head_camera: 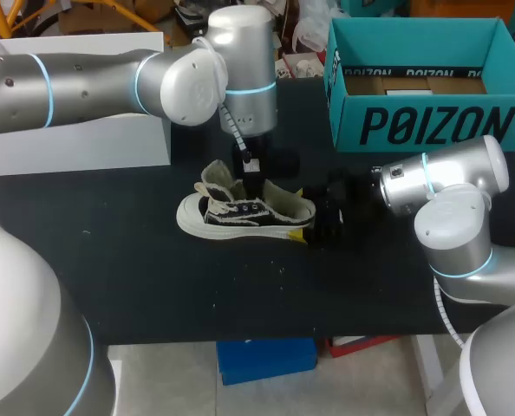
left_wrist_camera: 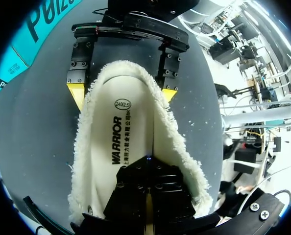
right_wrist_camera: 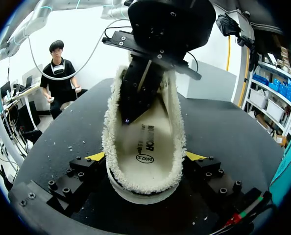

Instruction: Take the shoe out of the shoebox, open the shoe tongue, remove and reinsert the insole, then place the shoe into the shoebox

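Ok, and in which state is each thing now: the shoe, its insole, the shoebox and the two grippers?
shoe: standing on its sole on the table, top wide open.
insole: inside the shoe, lying flat.
shoebox: open, no shoe in it.
left gripper: fingers together, tips down inside the shoe on the insole.
right gripper: shut on the shoe's heel, one finger at each side.
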Controlling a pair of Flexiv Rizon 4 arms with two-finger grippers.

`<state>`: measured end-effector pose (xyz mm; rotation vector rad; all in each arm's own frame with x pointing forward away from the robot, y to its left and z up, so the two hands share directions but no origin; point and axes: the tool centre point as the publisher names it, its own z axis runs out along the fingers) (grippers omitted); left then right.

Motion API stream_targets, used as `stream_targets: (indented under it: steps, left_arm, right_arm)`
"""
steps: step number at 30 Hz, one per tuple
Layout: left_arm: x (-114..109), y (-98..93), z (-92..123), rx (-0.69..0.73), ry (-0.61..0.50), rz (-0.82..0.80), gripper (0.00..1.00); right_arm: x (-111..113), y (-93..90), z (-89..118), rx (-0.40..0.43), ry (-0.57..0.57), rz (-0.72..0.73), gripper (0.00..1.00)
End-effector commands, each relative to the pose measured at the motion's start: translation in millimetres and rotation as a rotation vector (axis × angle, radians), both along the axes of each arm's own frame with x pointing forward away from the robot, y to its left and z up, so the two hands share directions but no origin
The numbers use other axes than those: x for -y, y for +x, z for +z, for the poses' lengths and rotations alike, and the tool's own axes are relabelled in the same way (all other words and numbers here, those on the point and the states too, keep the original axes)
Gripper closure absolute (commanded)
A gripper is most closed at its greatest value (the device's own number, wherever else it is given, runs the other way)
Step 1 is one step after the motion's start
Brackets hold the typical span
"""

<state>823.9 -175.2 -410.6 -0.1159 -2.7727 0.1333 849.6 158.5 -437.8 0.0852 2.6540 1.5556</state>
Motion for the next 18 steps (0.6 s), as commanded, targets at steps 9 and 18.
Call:
stream_targets:
  steps: [9,18]
  left_arm:
    - [0.5,-6.0,-14.5,0.007,0.001,0.024,1.00]
    - [-4.0,-4.2,-11.2,0.014,-0.009,0.040,0.78]
  right_arm:
    - [-0.3,0.8,-3.2,-0.001,-0.001,-0.001,1.00]
    - [-0.3,0.8,-3.2,-0.001,-0.001,-0.001,1.00]
